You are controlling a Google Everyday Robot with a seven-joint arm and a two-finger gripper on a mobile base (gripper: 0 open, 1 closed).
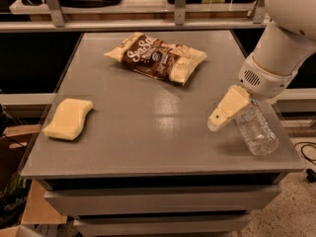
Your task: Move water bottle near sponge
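The water bottle (256, 131) is clear ribbed plastic and lies on its side near the front right corner of the grey table (148, 132). Its cap end is hidden behind my arm. My gripper (220, 118) is cream-coloured and hangs just left of the bottle's upper end, slanting down to the left, close above the tabletop. It holds nothing that I can see. The sponge (69, 118) is pale yellow with wavy sides and lies flat near the table's left edge, far from the bottle.
A brown-and-cream chip bag (157, 57) lies at the back middle of the table. Shelving with metal uprights (180, 4) runs behind the table. Cardboard boxes (15, 181) stand on the floor at the left.
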